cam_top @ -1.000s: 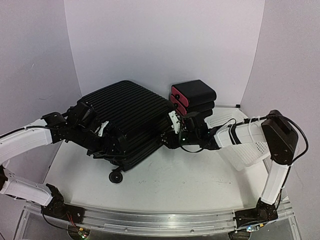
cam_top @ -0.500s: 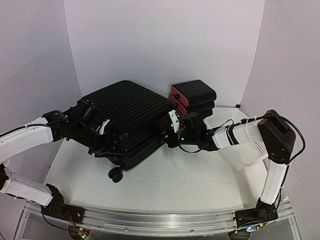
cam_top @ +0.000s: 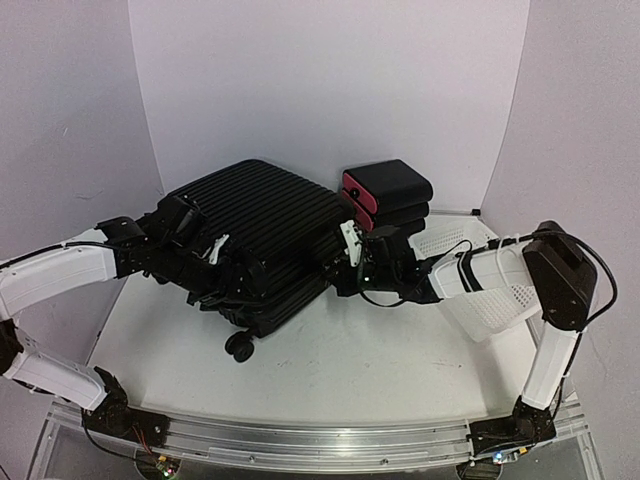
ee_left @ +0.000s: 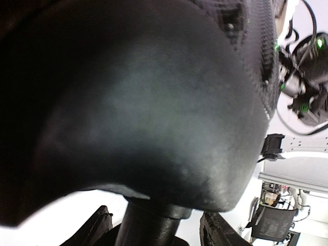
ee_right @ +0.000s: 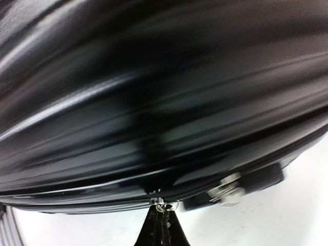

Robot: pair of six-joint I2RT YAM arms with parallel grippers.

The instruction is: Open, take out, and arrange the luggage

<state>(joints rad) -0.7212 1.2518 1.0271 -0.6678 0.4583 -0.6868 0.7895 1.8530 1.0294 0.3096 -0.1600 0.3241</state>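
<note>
The luggage [cam_top: 262, 215], a big black ribbed suitcase, lies flat on the white table, one small wheel [cam_top: 240, 346] sticking out at its near corner. My left gripper [cam_top: 212, 268] is at its near-left edge. In the left wrist view the rounded corner [ee_left: 154, 102] fills the frame. A black wheel post [ee_left: 151, 225] sits between my spread fingers [ee_left: 218, 231], which hold it. My right gripper [cam_top: 340, 277] is at the suitcase's right side. It is shut [ee_right: 163, 228] on the small metal zipper pull [ee_right: 165, 206] at the seam.
Two stacked black boxes with pink fronts [cam_top: 385, 190] stand right behind the suitcase's far-right corner. A white mesh basket [cam_top: 485, 290] lies under my right forearm. White walls close in at the left, the back and the right.
My right gripper has shut on the zipper pull. My left arm has moved right, and the suitcase has turned with it. Its near wheel has shifted slightly right.
</note>
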